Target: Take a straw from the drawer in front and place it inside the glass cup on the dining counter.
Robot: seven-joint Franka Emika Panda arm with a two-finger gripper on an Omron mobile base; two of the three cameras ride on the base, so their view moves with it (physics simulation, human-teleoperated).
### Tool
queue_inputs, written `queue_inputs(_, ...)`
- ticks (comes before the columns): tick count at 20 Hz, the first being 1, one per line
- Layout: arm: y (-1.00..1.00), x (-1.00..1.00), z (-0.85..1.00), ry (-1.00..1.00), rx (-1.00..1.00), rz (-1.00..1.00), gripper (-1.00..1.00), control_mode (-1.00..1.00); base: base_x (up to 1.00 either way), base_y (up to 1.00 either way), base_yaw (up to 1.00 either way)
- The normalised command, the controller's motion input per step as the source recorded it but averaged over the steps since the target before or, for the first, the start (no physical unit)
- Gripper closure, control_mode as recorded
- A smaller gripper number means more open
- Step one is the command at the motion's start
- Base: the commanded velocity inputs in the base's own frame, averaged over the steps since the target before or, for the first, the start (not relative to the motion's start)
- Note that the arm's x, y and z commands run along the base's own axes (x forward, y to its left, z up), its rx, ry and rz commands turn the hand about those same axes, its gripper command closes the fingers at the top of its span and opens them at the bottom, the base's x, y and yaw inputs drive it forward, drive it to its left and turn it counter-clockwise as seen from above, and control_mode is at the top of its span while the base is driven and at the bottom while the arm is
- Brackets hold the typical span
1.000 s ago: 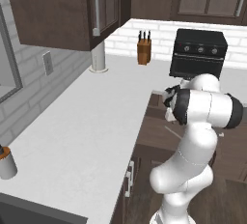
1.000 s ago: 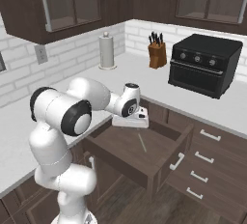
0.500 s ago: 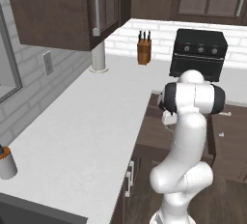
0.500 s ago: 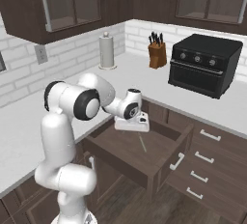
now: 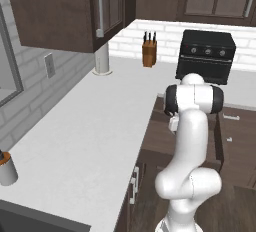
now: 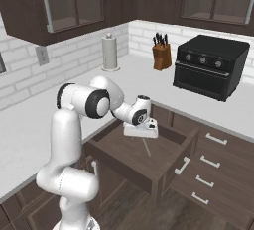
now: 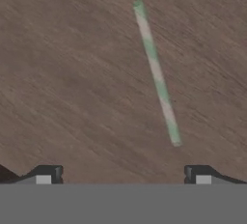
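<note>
The white arm folds forward and down over the pulled-out drawer [image 6: 163, 167], its gripper [image 6: 141, 131] spread wide and empty just above the green-and-white striped straw [image 7: 157, 73] lying flat on the bare wooden floor, apart from the walls

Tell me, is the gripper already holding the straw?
No, the straw lies flat on the drawer floor, ahead of the open gripper and clear of both fingertips.
</note>
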Motion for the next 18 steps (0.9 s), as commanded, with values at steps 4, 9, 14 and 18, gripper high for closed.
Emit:
queue_inputs(4, -0.08, 0.18, -0.32, 0.00, 0.00, 0.00, -1.00, -1.00, 0.00, 0.00, 0.00)
queue_inputs(9, -0.07, 0.24, -0.30, 0.00, 0.00, 0.00, -1.00, -1.00, 0.00, 0.00, 0.00)
queue_inputs(14, -0.02, 0.20, -0.27, 0.00, 0.00, 0.00, -1.00, -1.00, 0.00, 0.00, 0.00)
queue_inputs(18, -0.02, 0.18, -0.28, 0.00, 0.00, 0.00, -1.00, -1.00, 0.00, 0.00, 0.00)
